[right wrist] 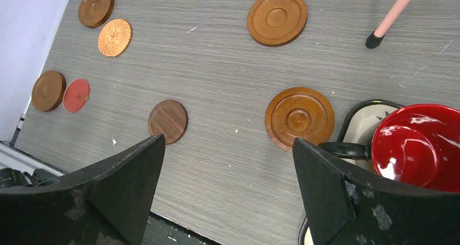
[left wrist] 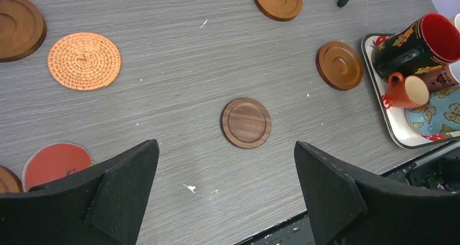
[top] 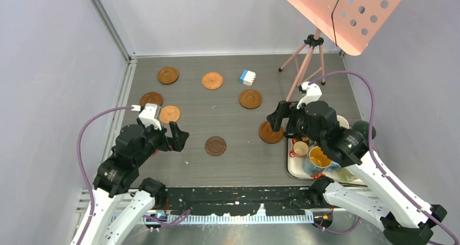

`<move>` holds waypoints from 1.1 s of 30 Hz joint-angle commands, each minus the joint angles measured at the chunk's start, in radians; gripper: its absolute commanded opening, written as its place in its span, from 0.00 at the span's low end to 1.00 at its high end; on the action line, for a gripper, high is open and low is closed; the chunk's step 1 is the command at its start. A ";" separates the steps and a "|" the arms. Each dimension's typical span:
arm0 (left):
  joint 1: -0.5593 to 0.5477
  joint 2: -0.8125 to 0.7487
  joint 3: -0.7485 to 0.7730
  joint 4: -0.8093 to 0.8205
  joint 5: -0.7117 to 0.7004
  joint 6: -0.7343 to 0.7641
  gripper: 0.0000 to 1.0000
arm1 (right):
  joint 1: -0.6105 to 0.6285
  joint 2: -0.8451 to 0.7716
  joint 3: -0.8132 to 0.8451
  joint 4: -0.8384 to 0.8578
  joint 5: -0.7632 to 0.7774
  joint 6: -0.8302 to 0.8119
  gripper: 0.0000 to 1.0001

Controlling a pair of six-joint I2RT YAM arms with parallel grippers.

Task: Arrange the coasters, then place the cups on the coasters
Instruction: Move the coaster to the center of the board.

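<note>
**Lower left of the top view.** The left gripper (left wrist: 225, 142) hangs above the grey table (top: 217, 115), its jaws spread wide with nothing held. In its wrist view a dark coaster (left wrist: 246, 122) lies flat on the table in the gap between the two fingers, apart from both. A woven coaster (left wrist: 84, 60) lies at the upper left of that view. A red coaster (left wrist: 57, 163) lies at the lower left, partly hidden behind a finger.

**Centre of the top view.** The other coasters (top: 212, 81) lie flat and well apart across the table. A blue-and-white block (top: 247, 77) stands between two of them in the upper centre.

**Right of centre.** The right gripper (right wrist: 229, 139) is likewise wide and empty. It hangs above the table near the left edge of the white tray (left wrist: 391, 127). A rimmed coaster (right wrist: 299, 117) lies just beside that edge, seen just beyond the right finger's tip in the right wrist view.

**Lower right.** The cups (top: 319, 159) stand crowded together in the tray, partly hidden by the right arm. Among them are a red-lined mug (right wrist: 420, 147) and a small orange cup (left wrist: 406, 90).

**Upper right.** A pink music stand (top: 342, 12) has its legs on the table's far side.
</note>
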 commanded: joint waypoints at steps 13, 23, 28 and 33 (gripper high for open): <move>-0.004 -0.010 0.006 0.033 0.009 -0.003 1.00 | 0.000 -0.008 0.031 0.038 0.008 0.020 0.96; -0.004 -0.084 -0.021 -0.063 -0.001 -0.030 1.00 | -0.001 -0.006 -0.032 0.071 0.148 0.050 0.95; -0.004 -0.137 -0.052 -0.061 -0.010 -0.027 1.00 | 0.000 0.065 -0.075 0.101 0.256 0.009 0.58; -0.004 -0.152 -0.057 -0.062 -0.020 -0.021 1.00 | 0.000 0.181 -0.115 0.127 0.355 0.007 0.15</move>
